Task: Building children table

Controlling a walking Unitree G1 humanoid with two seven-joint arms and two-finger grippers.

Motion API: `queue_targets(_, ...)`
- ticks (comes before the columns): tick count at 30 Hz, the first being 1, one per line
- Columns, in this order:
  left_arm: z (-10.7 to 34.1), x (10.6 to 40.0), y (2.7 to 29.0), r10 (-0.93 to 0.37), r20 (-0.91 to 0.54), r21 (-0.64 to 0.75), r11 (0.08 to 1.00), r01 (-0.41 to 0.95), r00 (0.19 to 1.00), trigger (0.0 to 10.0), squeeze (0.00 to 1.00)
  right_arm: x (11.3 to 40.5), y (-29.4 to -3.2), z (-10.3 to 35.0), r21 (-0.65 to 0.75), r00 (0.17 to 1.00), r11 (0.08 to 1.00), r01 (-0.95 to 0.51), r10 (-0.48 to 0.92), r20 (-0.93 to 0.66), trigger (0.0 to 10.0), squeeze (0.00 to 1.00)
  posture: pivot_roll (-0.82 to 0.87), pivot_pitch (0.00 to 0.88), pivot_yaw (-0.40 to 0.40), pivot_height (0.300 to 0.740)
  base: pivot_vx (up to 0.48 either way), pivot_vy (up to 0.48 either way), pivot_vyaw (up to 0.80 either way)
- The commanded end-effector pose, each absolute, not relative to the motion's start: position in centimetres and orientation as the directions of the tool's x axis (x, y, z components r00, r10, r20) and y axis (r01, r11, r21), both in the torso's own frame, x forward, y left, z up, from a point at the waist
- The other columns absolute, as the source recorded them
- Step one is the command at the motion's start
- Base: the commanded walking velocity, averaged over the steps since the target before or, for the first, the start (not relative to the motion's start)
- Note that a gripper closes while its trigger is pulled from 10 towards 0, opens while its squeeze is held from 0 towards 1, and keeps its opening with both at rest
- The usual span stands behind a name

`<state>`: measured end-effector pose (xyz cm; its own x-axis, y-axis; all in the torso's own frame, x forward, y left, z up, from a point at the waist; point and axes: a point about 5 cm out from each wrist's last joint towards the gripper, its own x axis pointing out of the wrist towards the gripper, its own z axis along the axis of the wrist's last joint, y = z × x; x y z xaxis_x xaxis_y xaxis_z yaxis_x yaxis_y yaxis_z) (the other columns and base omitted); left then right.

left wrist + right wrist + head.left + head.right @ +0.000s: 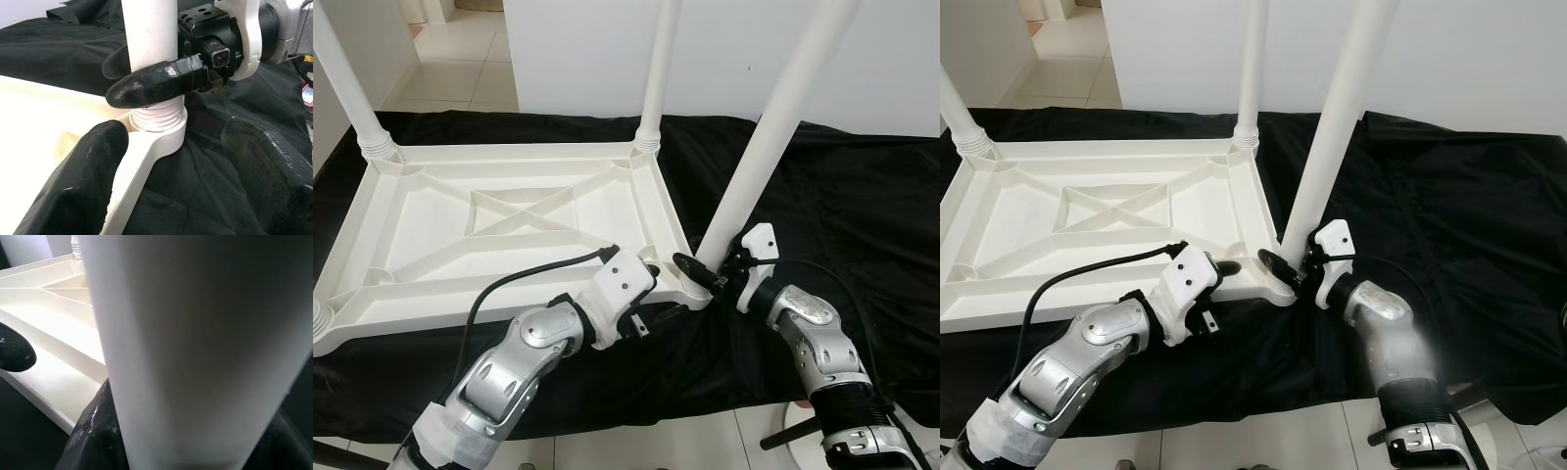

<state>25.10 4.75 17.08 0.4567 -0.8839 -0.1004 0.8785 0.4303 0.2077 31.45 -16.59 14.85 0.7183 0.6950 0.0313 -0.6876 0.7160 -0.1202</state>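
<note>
A white plastic table (pixel 421 230) lies upside down on a black cloth. Its near right leg (pixel 773 127) stands in the corner socket (pixel 164 125), with threads showing above the rim. My right gripper (pixel 700 266) is shut on this leg just above the socket; its fingers (pixel 156 83) wrap the leg (pixel 195 342) from both sides. My left gripper (pixel 171 171) is open, low beside the same corner. One of its fingers (pixel 83 181) is over the table frame and the other is over the cloth, holding nothing.
Two more legs stand in the far corners (pixel 352 88) (pixel 658 69). The black cloth (pixel 842 196) covers the low surface out to the right. Tiled floor (pixel 656 441) runs along the near edge, with a white round base (pixel 798 426) at the right. A white wall stands behind.
</note>
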Motion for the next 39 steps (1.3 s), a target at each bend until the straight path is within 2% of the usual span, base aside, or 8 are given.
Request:
queue_targets(1, 16.8, 24.2, 4.3, -0.924, -0.127, 0.188, 0.334, 0.924, 0.360, 10.0, 0.00, 31.4, -17.1, 14.1, -0.097, 0.726, 0.723, -0.684, 0.688, 0.006, 0.0, 0.00, -0.03, 0.092, -0.063, 0.740, 0.000, 0.000, 0.00)
queue_targets(2, 16.8, 24.2, 4.3, -0.924, -0.128, 0.186, 0.335, 0.924, 0.361, 10.0, 0.00, 31.3, -17.1, 14.0, -0.089, 0.736, 0.734, -0.674, 0.677, 0.015, 10.0, 0.00, -0.03, 0.092, -0.063, 0.740, 0.000, 0.000, 0.00)
queue_targets(11, 16.7, 24.2, 4.4, -0.921, -0.131, 0.190, 0.340, 0.921, 0.367, 10.0, 0.00, 31.1, -16.6, 14.1, -0.054, 0.789, 0.790, -0.611, 0.613, 0.043, 10.0, 0.00, -0.04, 0.098, -0.061, 0.740, 0.000, 0.000, 0.00)
queue_targets(14, 16.7, 24.3, 4.4, -0.918, -0.132, 0.190, 0.347, 0.919, 0.374, 10.0, 0.00, 31.0, -16.2, 14.5, -0.046, 0.886, 0.888, -0.458, 0.460, 0.056, 10.0, 0.00, -0.04, 0.101, -0.058, 0.740, 0.000, 0.000, 0.00)
queue_targets(18, 16.6, 24.2, 4.5, -0.918, -0.137, 0.190, 0.346, 0.919, 0.373, 10.0, 0.00, 31.0, -15.9, 14.6, 0.035, 0.956, 0.956, -0.290, 0.288, 0.050, 10.0, 0.00, -0.04, 0.103, -0.056, 0.740, 0.000, 0.000, 0.00)
queue_targets(29, 16.6, 24.1, 4.4, -0.917, -0.136, 0.187, 0.348, 0.919, 0.375, 10.0, 0.00, 29.6, -12.5, 14.1, 0.154, 0.998, 0.987, 0.044, -0.051, 0.041, 10.0, 0.00, -0.03, 0.110, -0.063, 0.740, 0.000, 0.000, 0.00)
queue_targets(33, 16.6, 23.9, 4.4, -0.915, -0.134, 0.178, 0.355, 0.918, 0.380, 10.0, 0.00, 29.3, -11.0, 14.3, 0.193, 0.998, 0.980, 0.046, -0.054, 0.036, 10.0, 0.00, -0.03, 0.114, -0.064, 0.740, 0.000, 0.000, 0.00)
queue_targets(39, 16.5, 23.8, 4.4, -0.916, -0.137, 0.177, 0.352, 0.919, 0.377, 10.0, 0.00, 29.2, -11.4, 15.0, 0.165, 0.996, 0.985, 0.051, -0.061, 0.059, 10.0, 0.00, -0.03, 0.117, -0.067, 0.740, 0.000, 0.000, 0.00)
